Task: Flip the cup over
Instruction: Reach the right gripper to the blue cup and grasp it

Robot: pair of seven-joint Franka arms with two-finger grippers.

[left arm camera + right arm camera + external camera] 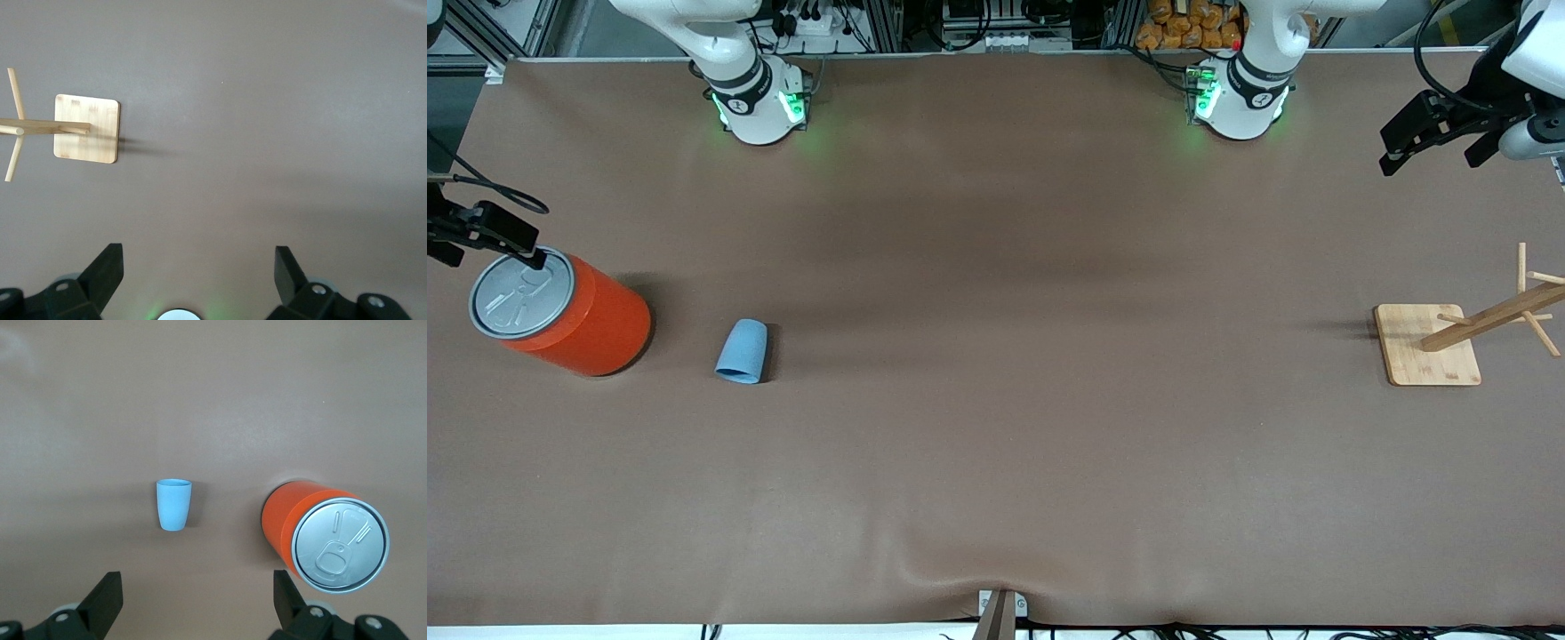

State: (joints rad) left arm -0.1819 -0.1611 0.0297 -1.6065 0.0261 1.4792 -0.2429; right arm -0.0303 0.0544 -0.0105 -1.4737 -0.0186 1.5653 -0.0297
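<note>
- The cup [742, 351] is sitting on the brown surface [996, 427] toward the right arm's end, with nothing touching it.
- In the front view it is showing a smooth closed end narrower than its lower edge, and it is lying on its side; the right wrist view [174, 505] is showing a faint ring at one end, which is its mouth.
- An orange can [560, 313] with a grey pull-tab lid is standing upright just beside the cup, closer still to the right arm's end, with a clear gap between them.
- The right tool [193, 597] is hanging in the air above the can's lid and the surface edge, its fingers spread wide and gripping nothing.
- In the front view, only a dark part of that right tool [511, 244] is showing over the can's rim.
- The left tool [199, 273] is waiting in the air over the surface's edge at the left arm's end, fingers likewise spread wide and empty.
- In the front view the left tool [1414, 133] is appearing as a dark shape up near the left arm's base.
- A wooden rack [1427, 345] with a square base and a pegged post is standing at the left arm's end, well apart from the cup.
</note>
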